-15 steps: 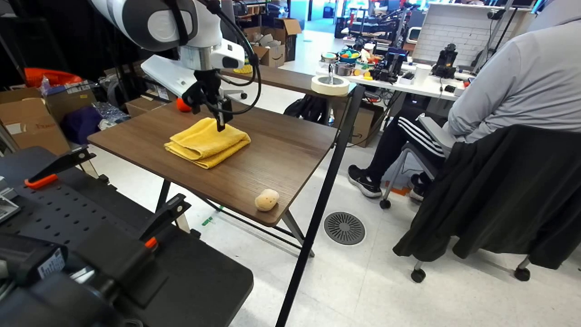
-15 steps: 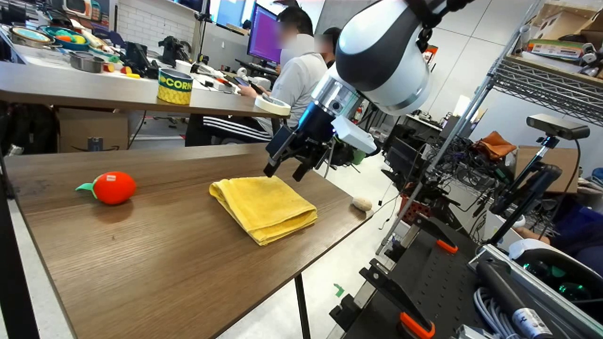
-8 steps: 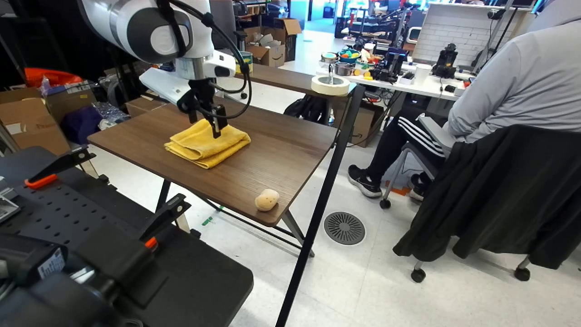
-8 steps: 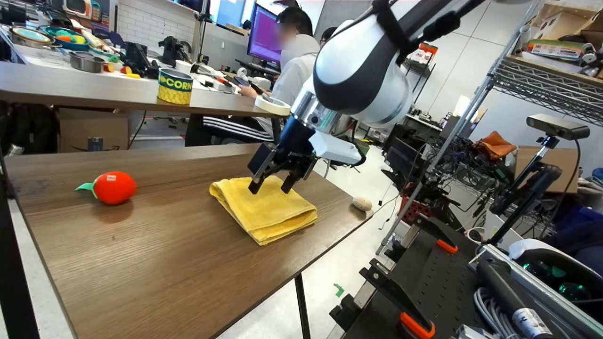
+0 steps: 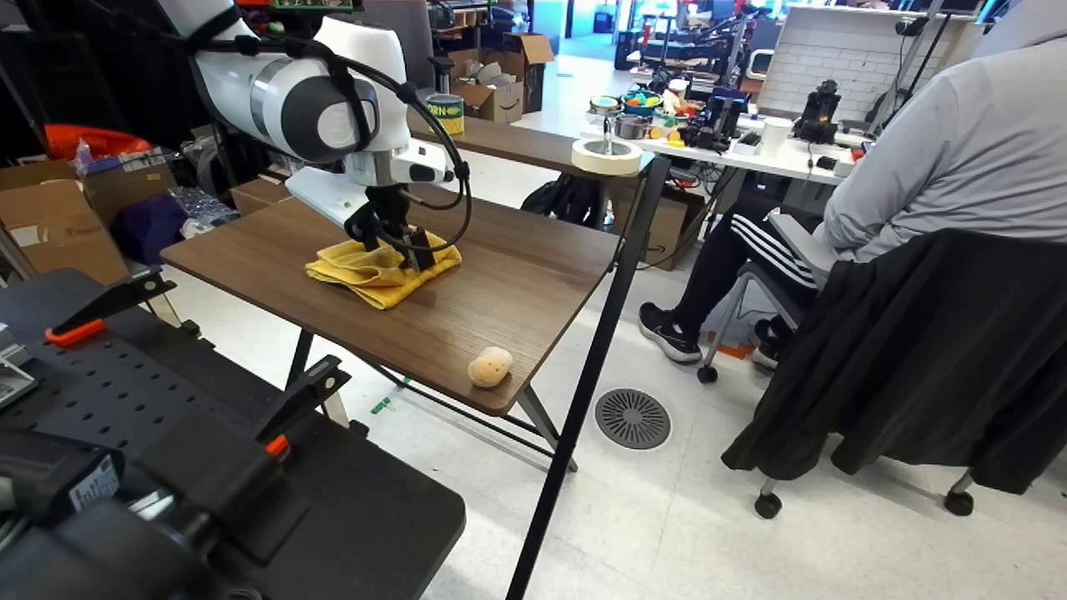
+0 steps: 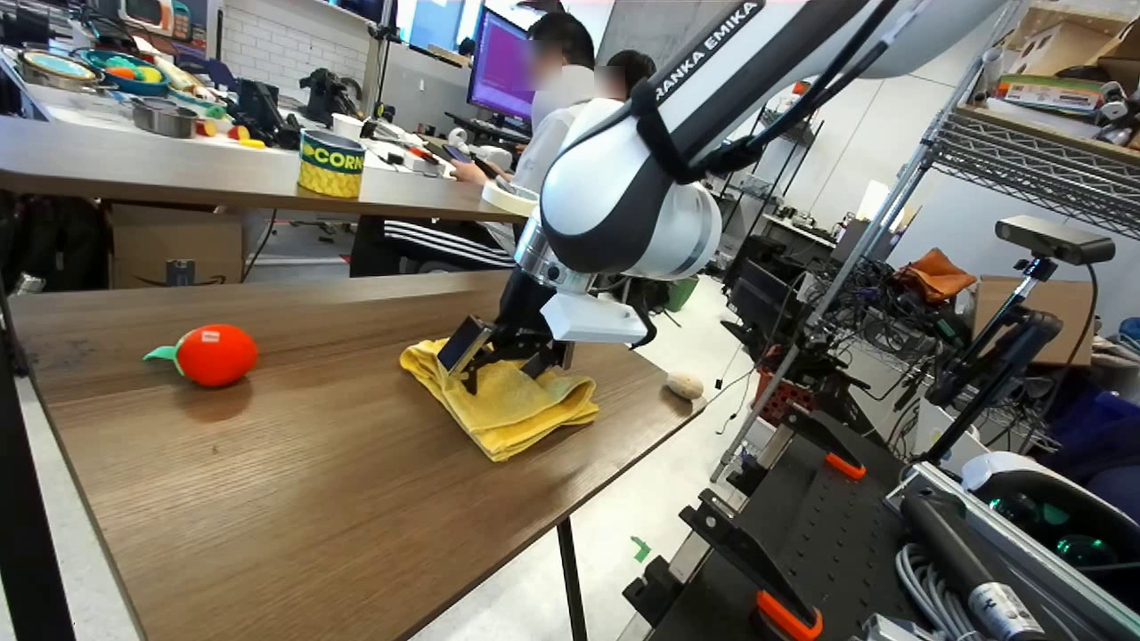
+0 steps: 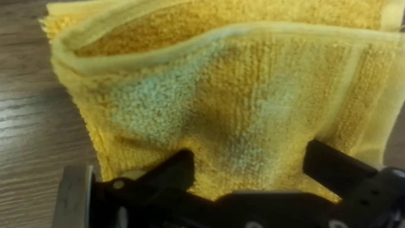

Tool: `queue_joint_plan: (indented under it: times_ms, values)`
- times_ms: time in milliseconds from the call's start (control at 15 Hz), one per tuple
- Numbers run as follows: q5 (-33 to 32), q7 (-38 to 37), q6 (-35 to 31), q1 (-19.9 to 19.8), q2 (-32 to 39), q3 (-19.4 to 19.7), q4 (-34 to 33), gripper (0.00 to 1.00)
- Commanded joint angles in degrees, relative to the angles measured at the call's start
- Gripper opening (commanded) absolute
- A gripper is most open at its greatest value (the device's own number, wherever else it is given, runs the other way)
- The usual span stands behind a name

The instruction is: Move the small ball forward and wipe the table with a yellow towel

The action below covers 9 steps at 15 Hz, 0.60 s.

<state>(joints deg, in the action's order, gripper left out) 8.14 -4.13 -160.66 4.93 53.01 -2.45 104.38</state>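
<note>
My gripper is open, its two black fingers wide apart and pressed down into the yellow towel. Between the fingers the cloth bulges and dips, but nothing is clamped. In both exterior views the folded towel lies rumpled under the gripper, on the brown wood-look table. The small tan ball rests near a corner of this table, well apart from towel and gripper; the wrist view does not show it.
A red roundish object with a green tip sits on the same table. Behind, a higher surface bears a corn can and a tape roll. A black post rises beside the table. A person sits nearby.
The gripper has come down from above the towel until its fingers push into it, staying open. The towel, smoother before, is now dented and wrinkled. The ball has not moved.
</note>
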Motion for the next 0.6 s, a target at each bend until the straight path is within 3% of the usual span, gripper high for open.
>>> queue_joint_plan:
  times_ms: [0, 267, 533]
  values:
    - [-0.99, -0.74, -0.02, 0.10, -0.24, -0.04, 0.38, 1.00]
    - [-3.75, 1.46, -2.92, 3.17, -3.64, -2.51, 7.73, 1.00]
    - [-7.42, 1.07, -10.73, 10.34, -4.35, -4.79, 13.83, 1.00]
